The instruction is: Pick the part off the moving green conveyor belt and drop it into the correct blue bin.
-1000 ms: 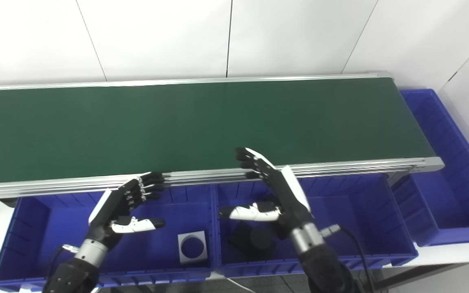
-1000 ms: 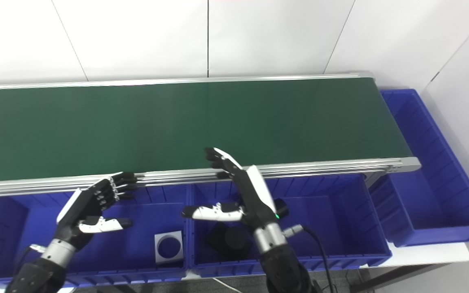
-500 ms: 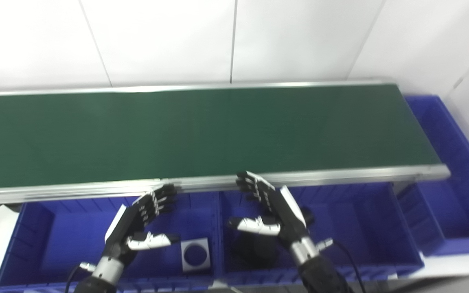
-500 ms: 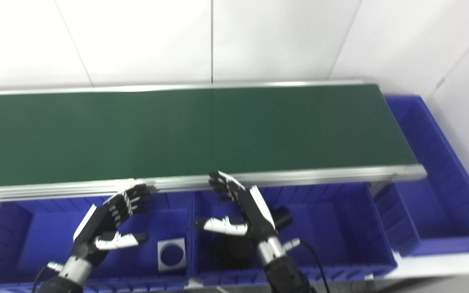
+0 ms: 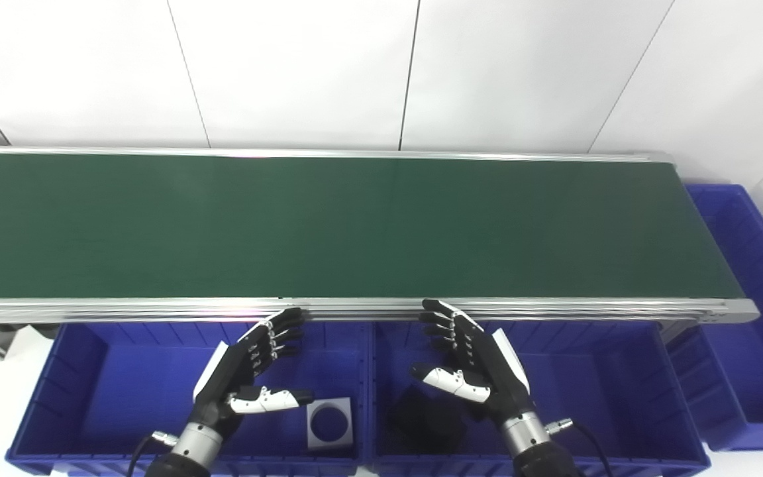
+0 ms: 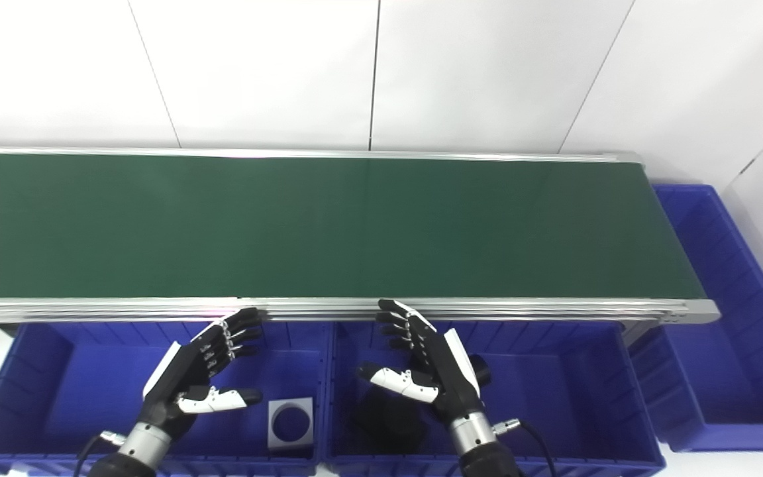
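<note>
Hands hover palm-inward over the blue bins, fingers spread and holding nothing: the left hand (image 5: 242,377) above the left bin (image 5: 110,391), the right hand (image 5: 481,371) above the middle bin (image 5: 607,391). A grey square plate with a round hole (image 5: 330,424) lies in the left bin; dark parts (image 5: 424,417) lie in the middle one. The green conveyor belt (image 5: 355,225) carries no part.

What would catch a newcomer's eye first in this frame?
The long green conveyor belt spans the picture and carries no part in view. Below its near rail, the left hand and right hand hover open over the blue bins, holding nothing. A white square part with a round hole lies in the left bin, and dark parts lie in the middle one.
</note>
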